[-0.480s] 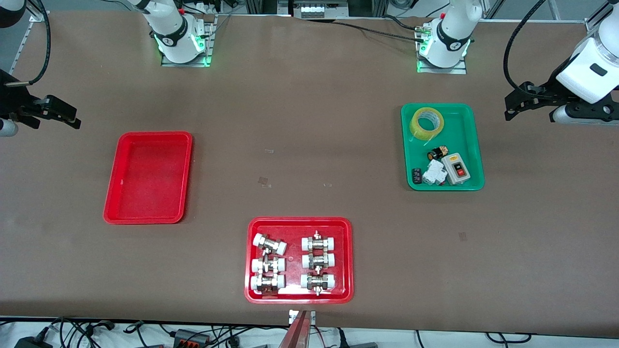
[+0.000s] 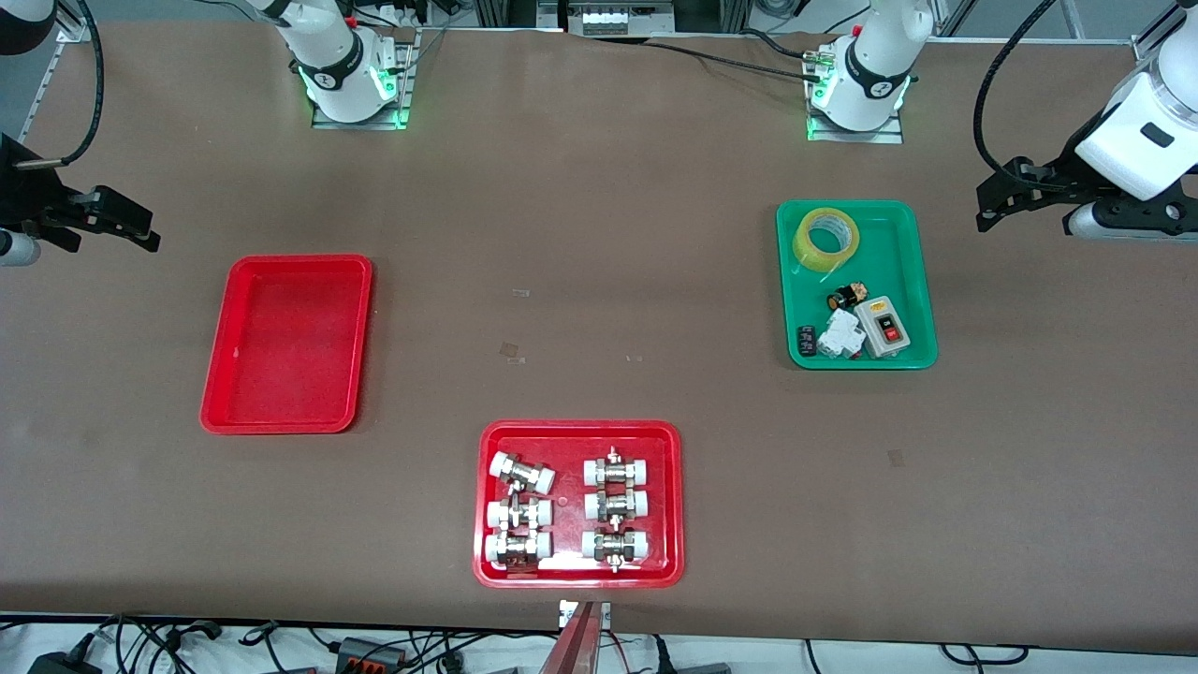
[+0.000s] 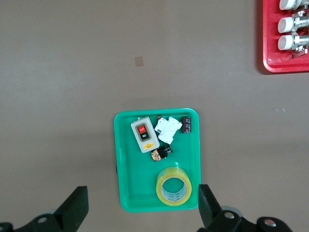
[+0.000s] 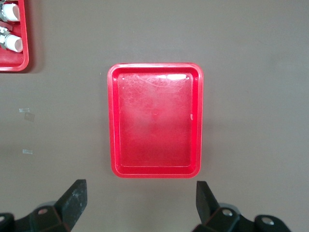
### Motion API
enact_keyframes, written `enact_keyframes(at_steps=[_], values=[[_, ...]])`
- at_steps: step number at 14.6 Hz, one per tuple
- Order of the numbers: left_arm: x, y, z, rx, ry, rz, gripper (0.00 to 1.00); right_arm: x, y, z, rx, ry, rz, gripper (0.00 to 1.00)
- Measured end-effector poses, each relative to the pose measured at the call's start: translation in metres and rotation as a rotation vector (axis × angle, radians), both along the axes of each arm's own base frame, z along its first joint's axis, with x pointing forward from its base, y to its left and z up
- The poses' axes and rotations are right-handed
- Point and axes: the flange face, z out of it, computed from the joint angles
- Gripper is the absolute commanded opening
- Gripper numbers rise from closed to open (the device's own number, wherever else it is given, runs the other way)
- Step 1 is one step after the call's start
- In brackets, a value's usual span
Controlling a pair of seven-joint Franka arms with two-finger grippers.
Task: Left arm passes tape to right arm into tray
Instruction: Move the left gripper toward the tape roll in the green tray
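Observation:
The tape [image 2: 826, 239], a yellow roll, lies in the green tray [image 2: 908, 281] at the end nearest the robot bases. It also shows in the left wrist view [image 3: 174, 185]. My left gripper [image 2: 990, 208] is open and empty, up in the air over the table beside the green tray [image 3: 128, 193], at the left arm's end. In its wrist view the left gripper [image 3: 142, 199] is over that tray's edge. The empty red tray [image 2: 286, 344] lies toward the right arm's end. My right gripper [image 2: 131, 225] is open and empty over the table beside the red tray [image 4: 155, 121]; the right wrist view shows it too [image 4: 140, 191].
A second red tray [image 2: 489, 562] with several metal fittings lies near the table's front edge, in the middle. The green tray also holds a grey switch box [image 2: 885, 327] and small electrical parts [image 2: 840, 332]. The two robot bases [image 2: 856, 89] stand along the table's back edge.
Both grippers have shifted only slightly. Nothing on the table has moved.

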Motion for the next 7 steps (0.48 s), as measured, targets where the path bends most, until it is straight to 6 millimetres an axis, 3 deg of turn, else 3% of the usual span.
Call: enact_keyframes(at_steps=[4,6,7], values=[[-0.008,-0.009,-0.018,0.001,0.118,-0.031,1.00,0.000,0.000,0.000,0.000,-0.002,0.001,1.00],[-0.011,-0.021,-0.054,-0.021,0.225,-0.050,1.00,0.000,0.000,0.000,0.000,-0.003,0.000,1.00],[-0.011,-0.025,-0.082,-0.033,0.286,-0.052,1.00,0.000,0.000,0.000,0.000,-0.003,0.000,1.00]])
